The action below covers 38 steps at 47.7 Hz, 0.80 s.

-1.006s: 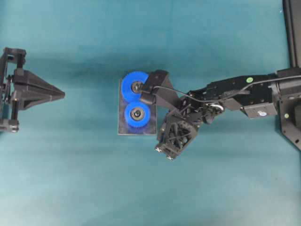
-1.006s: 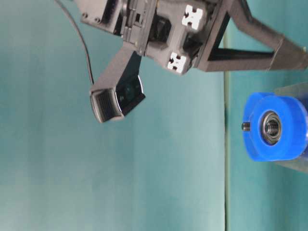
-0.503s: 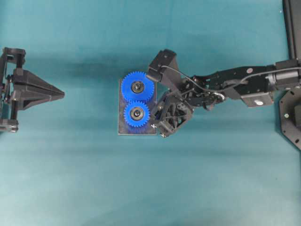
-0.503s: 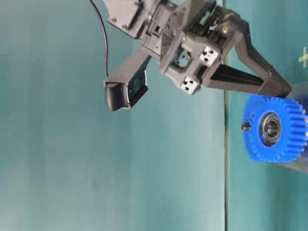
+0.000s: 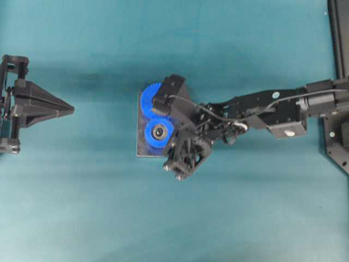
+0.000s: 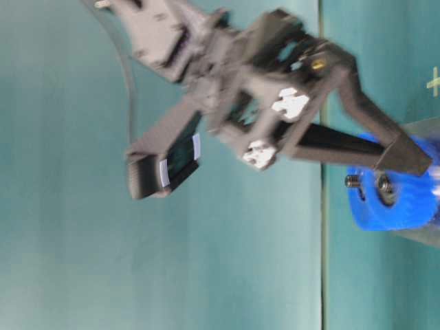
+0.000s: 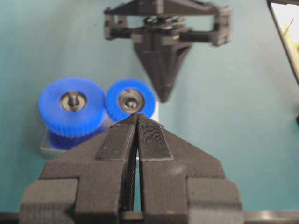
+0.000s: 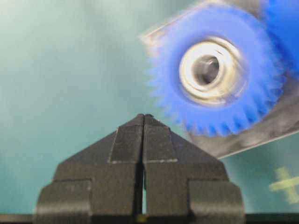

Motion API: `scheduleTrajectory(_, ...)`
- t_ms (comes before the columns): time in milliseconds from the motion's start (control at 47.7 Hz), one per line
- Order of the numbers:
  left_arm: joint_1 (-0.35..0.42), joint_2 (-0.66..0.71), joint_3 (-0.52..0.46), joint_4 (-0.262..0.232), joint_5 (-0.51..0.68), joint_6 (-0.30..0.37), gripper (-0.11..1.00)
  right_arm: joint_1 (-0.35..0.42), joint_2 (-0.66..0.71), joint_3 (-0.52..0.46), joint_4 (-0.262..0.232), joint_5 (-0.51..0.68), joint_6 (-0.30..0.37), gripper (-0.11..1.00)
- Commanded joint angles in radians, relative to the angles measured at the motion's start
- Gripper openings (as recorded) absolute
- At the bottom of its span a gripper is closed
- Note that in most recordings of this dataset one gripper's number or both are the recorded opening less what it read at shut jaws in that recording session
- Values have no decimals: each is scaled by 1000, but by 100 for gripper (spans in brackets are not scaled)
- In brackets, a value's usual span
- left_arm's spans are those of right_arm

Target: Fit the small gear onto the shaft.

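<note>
Bright-blue plastic marks the small gear (image 5: 158,132), which sits flat on the grey plate (image 5: 143,150) with its silver-and-black hub facing up, its teeth meshing with the larger blue gear (image 5: 148,101) beside it on that same plate. Whether the shaft passes through the small gear's hub cannot be made out; a pin (image 7: 73,98) shows in both gears' hubs. Next to the plate, the right gripper (image 8: 144,116) has its fingers pressed together and grips nothing, its tip just off the small gear's toothed rim. Well away from the plate, the left gripper (image 7: 137,117) is likewise pinched closed and empty, pointing toward the gears.
</note>
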<state>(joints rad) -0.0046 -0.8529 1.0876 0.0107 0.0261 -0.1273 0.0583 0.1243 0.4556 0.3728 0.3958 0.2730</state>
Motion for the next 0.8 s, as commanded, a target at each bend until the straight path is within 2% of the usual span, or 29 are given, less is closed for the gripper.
scheduleTrajectory(0, -2, 0, -20, 3, -5, -2, 0, -14, -43, 9, 0, 31, 3, -2)
scheduleTrajectory(252, -2, -5, -21, 3, -6, -2, 0, -61, -67, 44, -9, -11, -5, -2)
scheduleTrajectory(545, -2, -8, -20, 3, -5, -2, 0, -140, -52, 41, -72, -67, -3, -2)
scheduleTrajectory(650, -2, -8, -23, 3, -5, -2, 0, -137, -48, 37, -72, -66, -2, -2)
scheduleTrajectory(776, -2, -8, -25, 2, -5, -3, 0, -89, -49, 20, -48, -48, 3, -2)
